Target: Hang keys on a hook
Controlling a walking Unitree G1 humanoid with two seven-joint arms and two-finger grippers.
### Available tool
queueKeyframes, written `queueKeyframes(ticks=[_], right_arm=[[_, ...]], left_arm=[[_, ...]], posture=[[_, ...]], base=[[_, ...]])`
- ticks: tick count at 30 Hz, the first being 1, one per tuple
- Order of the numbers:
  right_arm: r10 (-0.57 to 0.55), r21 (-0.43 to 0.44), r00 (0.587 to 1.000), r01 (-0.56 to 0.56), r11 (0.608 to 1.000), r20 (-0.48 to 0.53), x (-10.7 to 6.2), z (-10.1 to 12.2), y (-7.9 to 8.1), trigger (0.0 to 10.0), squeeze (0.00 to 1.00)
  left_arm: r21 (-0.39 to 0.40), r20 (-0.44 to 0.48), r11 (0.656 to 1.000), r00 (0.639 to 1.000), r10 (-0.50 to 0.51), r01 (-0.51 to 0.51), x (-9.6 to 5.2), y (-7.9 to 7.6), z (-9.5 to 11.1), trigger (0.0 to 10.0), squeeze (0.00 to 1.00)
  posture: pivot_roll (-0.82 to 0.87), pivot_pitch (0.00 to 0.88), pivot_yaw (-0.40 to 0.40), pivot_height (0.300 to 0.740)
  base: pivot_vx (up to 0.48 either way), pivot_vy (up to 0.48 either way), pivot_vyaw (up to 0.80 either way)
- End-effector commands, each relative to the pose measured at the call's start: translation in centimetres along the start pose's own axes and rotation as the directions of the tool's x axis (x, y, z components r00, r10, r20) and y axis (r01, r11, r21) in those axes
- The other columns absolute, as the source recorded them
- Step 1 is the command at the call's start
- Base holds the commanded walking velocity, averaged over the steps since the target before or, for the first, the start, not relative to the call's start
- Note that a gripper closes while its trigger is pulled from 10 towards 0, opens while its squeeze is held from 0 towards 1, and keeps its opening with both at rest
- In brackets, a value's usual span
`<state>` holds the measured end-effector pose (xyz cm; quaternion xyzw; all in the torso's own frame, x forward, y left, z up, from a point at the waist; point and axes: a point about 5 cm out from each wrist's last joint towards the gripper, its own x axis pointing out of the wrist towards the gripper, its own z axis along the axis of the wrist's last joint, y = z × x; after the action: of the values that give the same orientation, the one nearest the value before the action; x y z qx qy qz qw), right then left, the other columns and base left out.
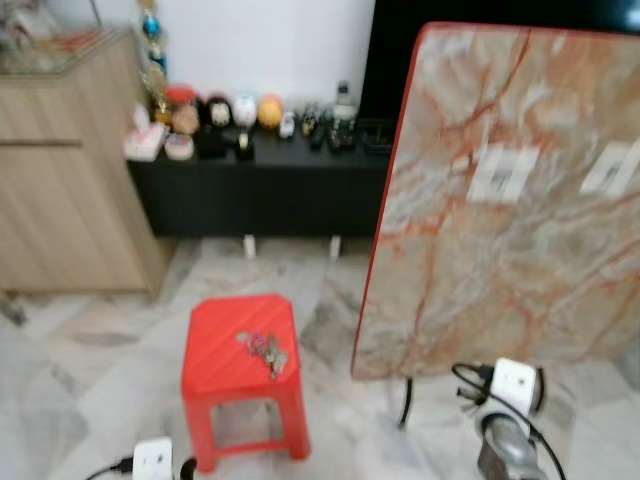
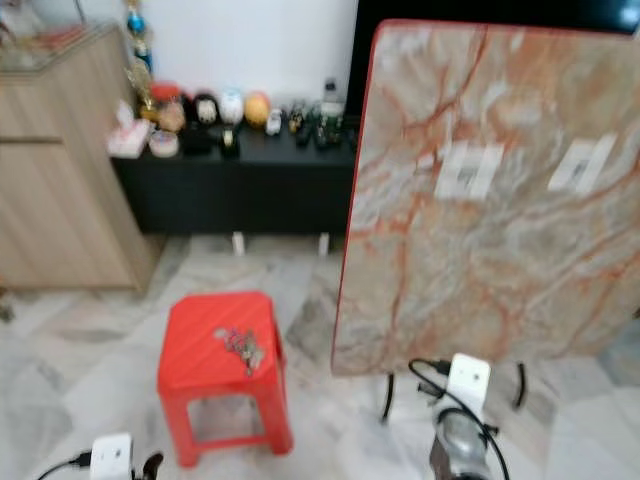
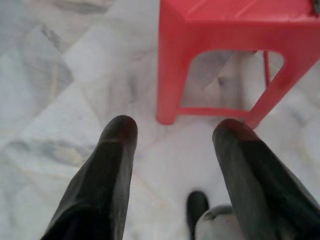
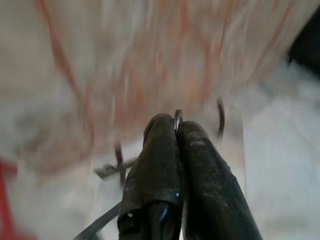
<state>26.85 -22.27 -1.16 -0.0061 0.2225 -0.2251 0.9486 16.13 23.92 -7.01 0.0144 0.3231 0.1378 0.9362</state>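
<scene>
Down on the marble floor (image 1: 80, 370) stands a red plastic stool (image 1: 243, 372), and the bunch of keys (image 1: 264, 352) lies on its seat, near the seat's right edge and a little toward the front. Nothing touches the keys.

The left pincer (image 3: 172, 137) hangs low beside the stool, off the seat's front left corner, with its two black fingers (image 3: 112, 165) spread wide apart and holding nothing; between them the wrist view shows the stool's leg and the pale floor. The right pincer (image 4: 176, 131) has its fingers pressed together, and it points toward the foot of a marble-patterned panel (image 1: 510, 200) with a red edge that stands upright on thin dark legs to the right of the stool. A thin ring-like shape shows at the fingertips in the blurred right wrist view, but I cannot tell what it is or whether it is held.

Behind the stool runs a low black cabinet (image 1: 270, 185) with small ornaments along its top, and a light wooden cupboard (image 1: 65, 170) stands at the left.
</scene>
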Motion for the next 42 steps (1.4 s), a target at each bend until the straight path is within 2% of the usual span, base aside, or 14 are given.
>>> queueKeyframes(ticks=[1,4,10,13,18,22,25,28,33,42], right_arm=[[-0.02,-0.009,0.996,0.021,1.0,0.084,0.4,1.8,0.0,10.0,0.0],[-0.083,0.001,0.984,0.084,0.996,0.156,0.6,3.1,-0.4,10.0,0.0],[-0.115,-0.022,0.964,0.124,0.992,0.24,0.3,3.9,-0.6,10.0,0.0],[-0.128,-0.043,0.932,0.151,0.988,0.338,0.0,5.0,-0.5,10.0,0.0],[-0.141,-0.045,0.91,0.172,0.984,0.39,-0.2,6.0,-0.3,10.0,0.0],[-0.165,-0.029,0.874,0.2,0.979,0.456,-0.2,7.9,0.0,10.0,0.0],[-0.129,-0.005,0.87,0.15,0.989,0.476,-0.3,8.9,1.0,10.0,0.0],[-0.097,-0.035,0.866,0.131,0.991,0.491,-0.5,9.0,1.4,10.0,0.0],[-0.03,-0.06,0.886,0.065,0.996,0.464,-0.8,8.1,2.1,10.0,0.0],[0.004,-0.076,0.897,0.033,0.997,0.442,-0.7,7.7,2.1,10.0,0.0]], left_arm=[[-0.005,-0.006,1.0,1.0,-0.009,0.009,0.0,-0.5,-0.1,10.0,0.0],[-0.009,-0.003,1.0,1.0,-0.01,0.01,0.0,-0.6,-0.1,10.0,0.0],[-0.012,0.0,1.0,1.0,-0.011,0.011,0.0,-0.7,-0.1,10.0,0.0],[-0.018,0.005,1.0,1.0,-0.012,0.012,0.0,-0.8,0.0,10.0,0.0],[-0.022,0.005,1.0,1.0,-0.016,0.016,0.0,-0.9,-0.1,10.0,0.0],[-0.021,0.008,1.0,1.0,-0.02,0.02,0.0,-1.0,0.1,10.0,0.0],[-0.018,0.004,1.0,1.0,-0.021,0.021,0.2,-1.0,0.2,10.0,0.0],[-0.017,0.004,1.0,1.0,-0.02,0.02,0.2,-1.0,0.2,10.0,0.0],[-0.006,0.003,1.0,1.0,-0.025,0.025,0.2,-1.0,0.2,10.0,0.0],[-0.014,0.003,1.0,1.0,-0.015,0.015,0.1,-0.9,0.1,10.0,0.0]], posture=[[0.05,0.0,-0.076,0.728],[0.05,0.0,-0.079,0.728],[0.05,0.0,-0.083,0.728],[0.05,0.0,-0.082,0.728],[0.05,0.0,-0.082,0.728],[0.05,0.0,-0.081,0.728],[0.05,0.0,-0.083,0.728],[0.05,0.0,-0.087,0.728],[0.06,0.0,-0.086,0.728],[0.05,0.0,-0.092,0.728]], base=[[0.0,0.0,0.0],[0.0,0.0,0.0],[0.0,0.0,0.0],[0.0,0.0,0.0],[0.0,0.0,0.0],[0.0,0.0,0.0],[0.0,0.0,0.0],[0.0,0.0,0.0],[0.0,0.0,0.0],[0.0,-0.227,0.0]])
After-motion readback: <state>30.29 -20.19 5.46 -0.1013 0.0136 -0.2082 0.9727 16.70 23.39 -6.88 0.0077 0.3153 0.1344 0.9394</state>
